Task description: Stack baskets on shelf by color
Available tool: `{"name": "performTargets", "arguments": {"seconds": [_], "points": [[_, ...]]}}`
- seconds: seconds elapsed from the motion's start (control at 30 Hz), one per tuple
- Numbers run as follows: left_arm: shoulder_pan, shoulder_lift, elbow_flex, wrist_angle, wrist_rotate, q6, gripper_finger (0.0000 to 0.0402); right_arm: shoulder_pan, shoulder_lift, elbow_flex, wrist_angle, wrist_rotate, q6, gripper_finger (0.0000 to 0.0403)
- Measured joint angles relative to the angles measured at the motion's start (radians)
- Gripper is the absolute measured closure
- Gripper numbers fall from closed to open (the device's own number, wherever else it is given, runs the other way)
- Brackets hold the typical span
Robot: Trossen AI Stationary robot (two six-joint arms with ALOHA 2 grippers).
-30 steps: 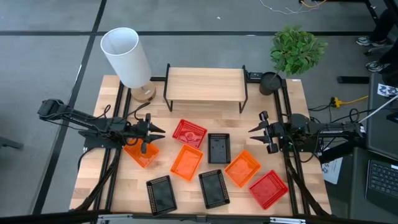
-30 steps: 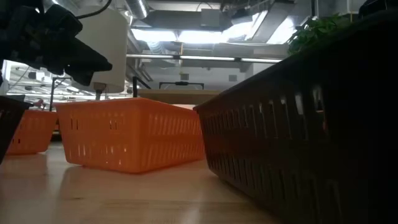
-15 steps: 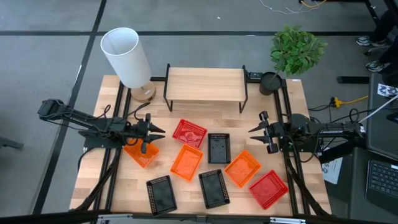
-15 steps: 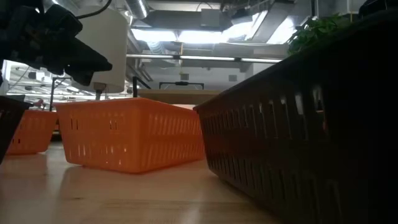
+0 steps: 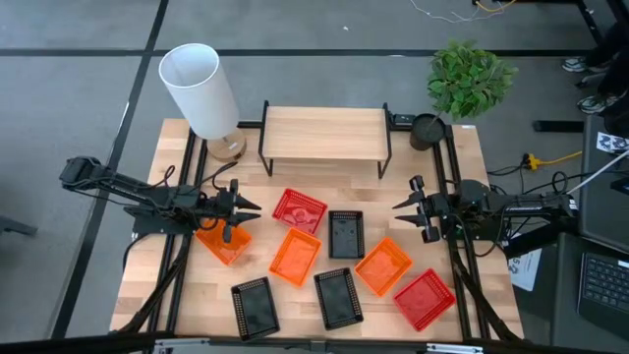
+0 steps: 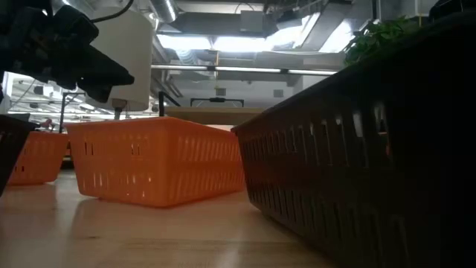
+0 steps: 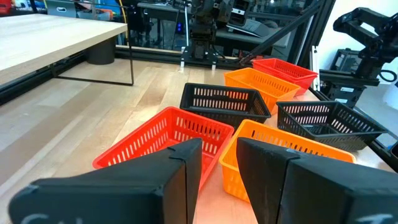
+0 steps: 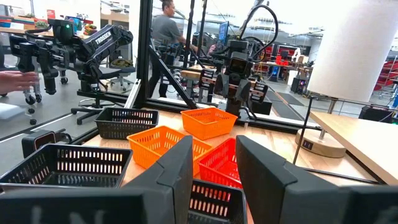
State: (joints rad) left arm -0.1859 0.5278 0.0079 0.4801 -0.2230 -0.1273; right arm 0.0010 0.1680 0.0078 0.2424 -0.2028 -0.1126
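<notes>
The only readable lettering is white "TROSSEN" on a dark robot arm in the room background, at ten o'clock of the right wrist view; nothing else reads.

Eight baskets are counted on the table: three orange, three black and two red. One shelf is seen.

A white lamp is standing well beyond the left fingers, a potted plant sitting beyond the right fingers.
</notes>
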Motion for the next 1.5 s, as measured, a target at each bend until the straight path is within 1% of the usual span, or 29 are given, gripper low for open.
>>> {"name": "performTargets", "arguments": {"seconds": [0.2, 0.27, 0.33, 0.43, 0.57, 0.63, 0.73, 0.8, 0.9, 0.97, 1.03, 1.07, 1.17, 1.23, 1.37, 1.43, 1.5], "points": [[0.000, 0.000, 0.000, 0.000, 0.000, 0.001, 0.0308, 0.000, 0.000, 0.000, 0.000, -0.001, 0.022, 0.0280], [0.000, 0.000, 0.000, 0.000, 0.000, 0.038, 0.0308, 0.000, 0.000, 0.000, 0.000, -0.001, 0.079, 0.0280], [0.000, 0.000, 0.000, 0.000, 0.000, 0.087, 0.0308, 0.000, 0.000, 0.000, 0.000, -0.001, 0.169, 0.0280], [0.000, 0.000, 0.000, 0.006, 0.000, 0.083, 0.0308, 0.000, 0.000, 0.000, 0.000, -0.001, 0.301, 0.0280], [0.000, 0.000, 0.000, 0.033, 0.000, 0.084, 0.0308, 0.000, 0.000, 0.000, 0.019, 0.000, 0.321, 0.0280], [0.000, 0.000, 0.000, 0.082, 0.000, 0.061, 0.0308, 0.000, 0.000, 0.000, 0.072, 0.000, 0.355, 0.0280], [0.000, 0.000, 0.000, 0.194, 0.000, 0.056, 0.0308, 0.000, 0.000, 0.001, 0.242, -0.004, 0.423, 0.0280], [0.000, 0.000, 0.000, 0.294, 0.000, 0.056, 0.0308, 0.000, 0.000, 0.028, 0.303, -0.051, 0.426, 0.0280], [0.000, 0.000, 0.000, 0.416, 0.000, 0.059, 0.0308, 0.000, 0.011, 0.125, 0.281, -0.147, 0.419, 0.0280], [0.000, 0.000, 0.000, 0.469, 0.000, 0.059, 0.0308, 0.001, 0.040, 0.224, 0.202, -0.196, 0.418, 0.0280], [0.000, 0.000, 0.000, 0.490, 0.000, 0.059, 0.0308, 0.001, 0.088, 0.347, 0.051, -0.231, 0.379, 0.0280], [0.000, 0.000, 0.000, 0.490, 0.000, 0.059, 0.0308, 0.001, 0.115, 0.413, -0.056, -0.233, 0.355, 0.0280], [0.000, 0.000, 0.000, 0.480, 0.000, 0.060, 0.0308, 0.001, 0.229, 0.592, -0.369, -0.177, 0.314, 0.0280], [0.000, 0.000, 0.000, 0.477, 0.000, 0.059, 0.0308, 0.008, 0.315, 0.676, -0.509, -0.167, 0.318, 0.0280], [0.000, 0.000, 0.000, 0.478, -0.004, 0.060, 0.0308, 0.072, 0.487, 0.790, -0.636, -0.216, 0.343, 0.0280], [0.000, 0.000, 0.000, 0.478, -0.004, 0.060, 0.0308, 0.115, 0.565, 0.835, -0.703, -0.212, 0.347, 0.0280], [0.000, 0.000, 0.000, 0.478, -0.005, 0.060, 0.0308, 0.166, 0.639, 0.873, -0.758, -0.180, 0.374, 0.0280]]}}
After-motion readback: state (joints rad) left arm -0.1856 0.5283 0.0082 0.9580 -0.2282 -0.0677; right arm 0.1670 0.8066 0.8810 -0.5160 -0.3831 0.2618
